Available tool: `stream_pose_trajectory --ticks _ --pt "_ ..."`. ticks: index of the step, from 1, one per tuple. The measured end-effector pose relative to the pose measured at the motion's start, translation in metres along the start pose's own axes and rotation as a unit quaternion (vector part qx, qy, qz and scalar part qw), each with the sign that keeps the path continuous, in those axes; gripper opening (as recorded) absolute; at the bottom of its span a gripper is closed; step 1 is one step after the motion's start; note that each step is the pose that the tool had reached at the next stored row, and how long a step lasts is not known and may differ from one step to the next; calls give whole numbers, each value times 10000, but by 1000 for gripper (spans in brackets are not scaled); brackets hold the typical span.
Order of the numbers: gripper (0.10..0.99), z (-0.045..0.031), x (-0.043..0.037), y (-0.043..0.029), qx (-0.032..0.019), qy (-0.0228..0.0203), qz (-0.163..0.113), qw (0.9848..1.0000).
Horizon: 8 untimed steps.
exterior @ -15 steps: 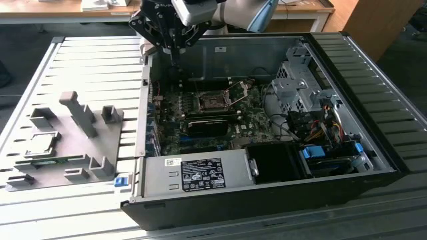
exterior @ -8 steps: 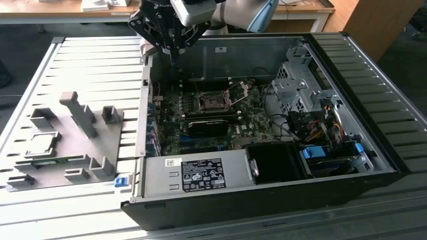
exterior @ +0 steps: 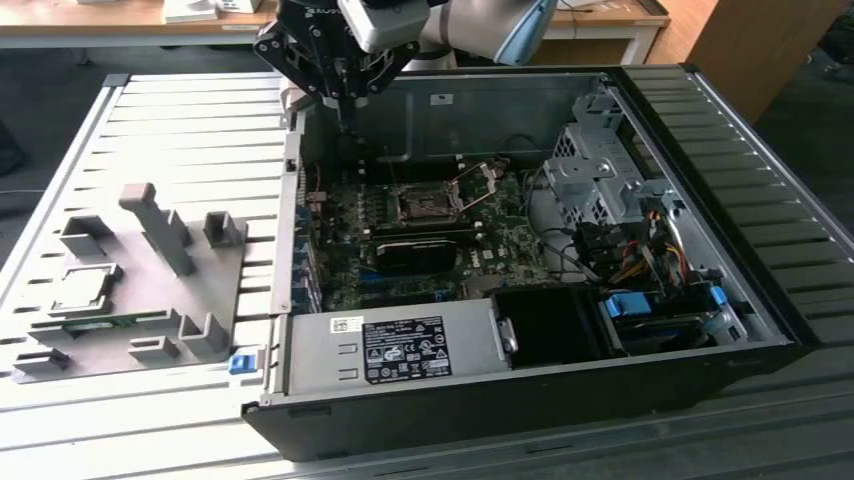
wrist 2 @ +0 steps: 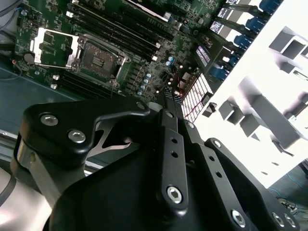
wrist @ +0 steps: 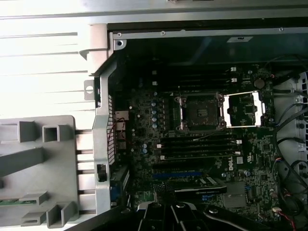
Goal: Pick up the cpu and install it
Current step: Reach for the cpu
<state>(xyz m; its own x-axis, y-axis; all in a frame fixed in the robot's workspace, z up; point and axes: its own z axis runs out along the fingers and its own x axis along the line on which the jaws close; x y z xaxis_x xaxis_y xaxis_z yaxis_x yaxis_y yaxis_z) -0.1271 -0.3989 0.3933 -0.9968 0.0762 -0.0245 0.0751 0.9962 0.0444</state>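
scene: an open computer case [exterior: 727, 230] lies on a slatted table [exterior: 174, 130], motherboard facing up. a grey holder plate [exterior: 140, 295] sits beside it, on the exterior view's left.
cpu: the cpu [exterior: 83, 290] is a small silvery square lying flat on the holder plate, untouched and well apart from the gripper.
gripper: the gripper [exterior: 343, 118] is black and hangs above the case's far wall, not over the cpu.
jaws: clenched on nothing. in the second wrist view the fingers [wrist 2: 169, 120] meet in one narrow tip.
socket: the socket [exterior: 424, 205] has its frame flipped open and its bed bare.
step in hand: likely the reach for the cpu, with the task barely begun.
doing it well: part the jaws before reaching the chip. descend square, clear of the plate's uprights, and take two opposite edges, keeping it level.
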Motion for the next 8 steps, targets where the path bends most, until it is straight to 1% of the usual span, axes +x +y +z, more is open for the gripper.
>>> stream_pose_trajectory --ticks 8 --pt "106 -1 22 -1 0 0 0 10000"
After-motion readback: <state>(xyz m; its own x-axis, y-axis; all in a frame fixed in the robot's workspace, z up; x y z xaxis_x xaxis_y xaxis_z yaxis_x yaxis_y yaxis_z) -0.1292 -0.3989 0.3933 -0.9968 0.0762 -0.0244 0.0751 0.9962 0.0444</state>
